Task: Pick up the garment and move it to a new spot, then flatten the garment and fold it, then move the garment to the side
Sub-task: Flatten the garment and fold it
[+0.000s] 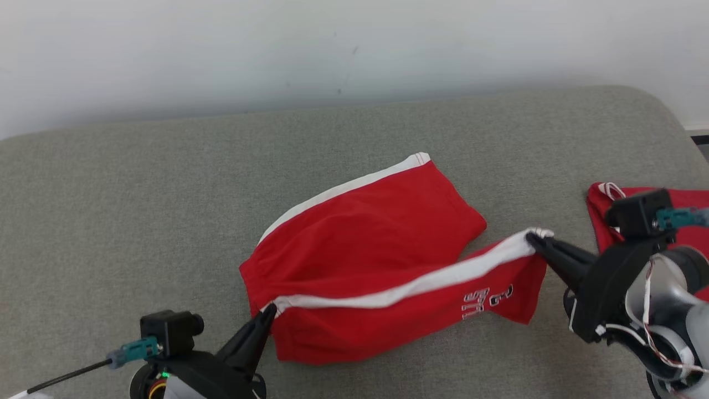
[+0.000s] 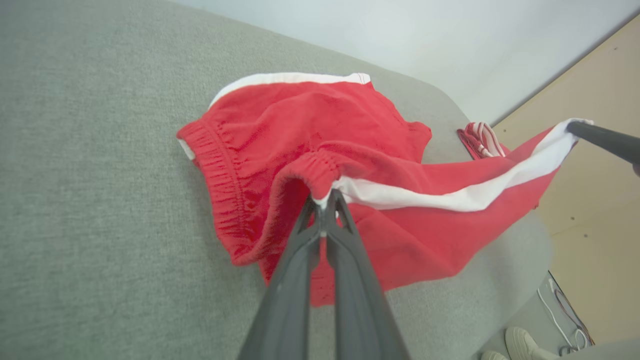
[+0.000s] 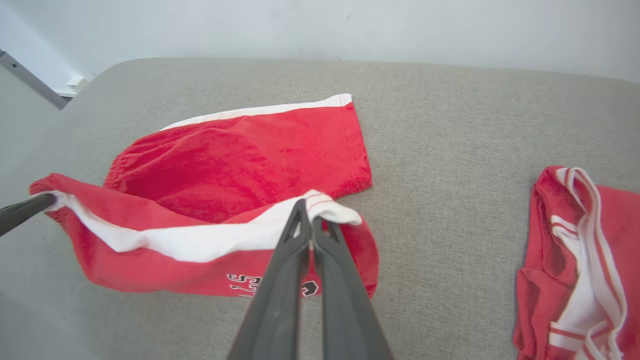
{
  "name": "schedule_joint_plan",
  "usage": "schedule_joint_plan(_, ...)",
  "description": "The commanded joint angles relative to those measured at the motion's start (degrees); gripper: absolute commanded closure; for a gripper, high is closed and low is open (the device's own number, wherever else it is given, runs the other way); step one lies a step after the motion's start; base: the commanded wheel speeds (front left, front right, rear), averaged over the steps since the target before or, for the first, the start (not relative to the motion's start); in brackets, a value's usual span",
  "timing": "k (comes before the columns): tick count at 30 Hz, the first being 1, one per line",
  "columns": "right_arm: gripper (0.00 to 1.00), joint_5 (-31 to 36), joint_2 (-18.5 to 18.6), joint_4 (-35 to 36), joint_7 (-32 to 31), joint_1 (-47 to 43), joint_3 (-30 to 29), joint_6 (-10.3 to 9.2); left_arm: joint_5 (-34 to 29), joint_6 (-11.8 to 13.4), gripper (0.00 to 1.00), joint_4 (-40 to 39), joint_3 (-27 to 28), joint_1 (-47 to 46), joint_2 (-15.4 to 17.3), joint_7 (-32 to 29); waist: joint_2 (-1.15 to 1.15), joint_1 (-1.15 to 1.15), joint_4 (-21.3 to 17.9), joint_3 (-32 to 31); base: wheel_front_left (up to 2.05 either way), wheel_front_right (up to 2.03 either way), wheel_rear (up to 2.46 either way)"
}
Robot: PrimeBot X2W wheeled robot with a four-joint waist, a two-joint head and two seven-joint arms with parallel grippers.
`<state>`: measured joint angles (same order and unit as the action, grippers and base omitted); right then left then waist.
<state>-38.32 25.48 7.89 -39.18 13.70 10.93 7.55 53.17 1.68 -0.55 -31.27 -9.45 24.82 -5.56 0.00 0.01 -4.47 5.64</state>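
Left fingers (image 1: 249,338) and right fingers (image 1: 556,256) pinch the red shorts (image 1: 376,233).
Left grips the waistband at seven o'clock, right the leg hem at three.

White, dark-outlined lettering (image 1: 483,302) stands near the hem of one leg of the red shorts (image 1: 376,238), turned sideways and creased in the head view and partly hidden in the right wrist view, so no word can be read.

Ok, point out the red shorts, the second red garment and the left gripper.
red shorts (image 1: 376,221), head view, middle of the far leg
second red garment (image 3: 585,270), right wrist view, white trim
left gripper (image 2: 326,200), left wrist view, between fingertips
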Motion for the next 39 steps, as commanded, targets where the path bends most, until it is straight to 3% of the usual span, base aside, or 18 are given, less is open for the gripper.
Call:
schedule_joint_plan(1,1.00,1.35,0.20,-3.14,1.76,3.86,0.93,-0.15,-0.64,0.07,1.00,1.83,0.72,-2.63,-1.26,1.48,0.00,-0.01,2.10,2.13,0.00,0.00,0.00)
schedule_joint_plan(15,1.00,9.19,-0.99,-28.86,14.87,27.25,9.69,-0.15,-5.94,1.08,1.00,16.88,-0.11,-17.57,-9.27,6.79,0.00,-0.01,7.50,8.06,0.00,0.00,0.00)
schedule_joint_plan(30,1.00,9.91,-4.01,-45.73,23.90,38.88,16.19,-0.15,-7.68,1.52,1.00,26.57,-0.99,-25.50,-14.19,9.59,0.00,-0.01,10.23,11.61,0.00,0.00,0.00)
schedule_joint_plan(31,1.00,9.90,-4.00,-46.57,24.19,39.30,16.82,-0.15,-7.73,1.53,0.98,27.14,-1.15,-25.79,-14.44,9.49,0.00,-0.01,10.27,11.64,0.00,0.00,0.00)
schedule_joint_plan(33,0.98,9.24,-4.19,-48.17,25.25,40.23,17.32,-0.15,-7.86,1.39,0.60,27.88,-1.41,-26.40,-15.00,9.67,0.00,-0.01,10.37,11.62,0.00,0.00,0.00)
schedule_joint_plan(34,0.48,9.12,-4.32,-48.89,25.72,40.54,17.65,-0.15,-7.95,1.48,0.22,28.27,-1.51,-26.59,-15.21,9.96,0.00,-0.01,10.41,11.56,0.00,0.00,0.00)
schedule_joint_plan(35,0.00,8.98,-4.42,-49.70,26.41,40.86,17.76,-0.15,-7.99,1.39,0.00,28.69,-1.62,-26.76,-15.35,10.24,0.00,-0.01,10.43,11.45,0.00,0.00,0.00)
schedule_joint_plan(39,0.00,7.49,-5.54,-52.80,28.70,41.86,18.11,-0.15,-8.50,1.38,0.00,30.02,-1.54,-27.08,-15.83,12.36,0.00,-0.01,10.36,10.56,0.00,0.00,0.00)
